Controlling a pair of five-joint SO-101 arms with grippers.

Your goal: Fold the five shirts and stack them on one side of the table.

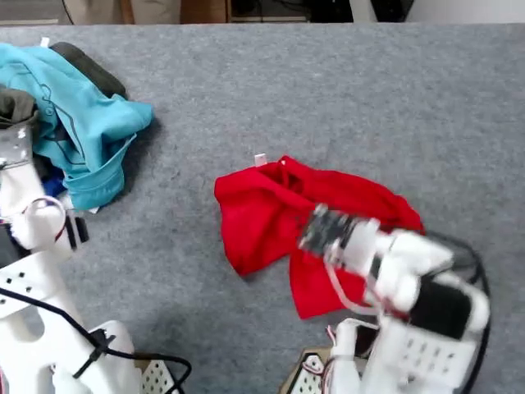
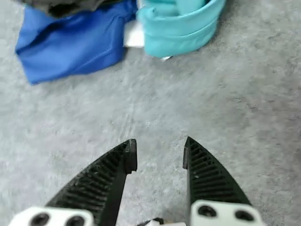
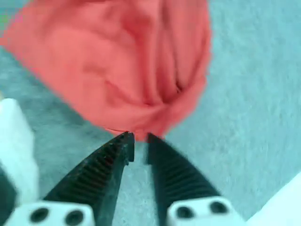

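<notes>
Crumpled red cotton shirt [image 1: 271, 213] lay unfolded on the grey felt table [image 1: 369, 98]. My right tool [image 3: 141, 141] sat right at the red shirt's hem, nearly closed; I couldn't tell whether it was pinching cloth or stopped just short. My left tool [image 2: 160, 153], spread w/ nothing btwn, hung over bare felt well apart from the red shirt, on my left of it. Further that way lay a rumpled teal shirt [image 1: 82, 123] & a royal-blue shirt [image 2: 70, 42], heaped, not folded. Risk as I judged it: a one-layer grab at the hem would drag & bunch the red shirt, since nothing pinned its opposite side.
</notes>
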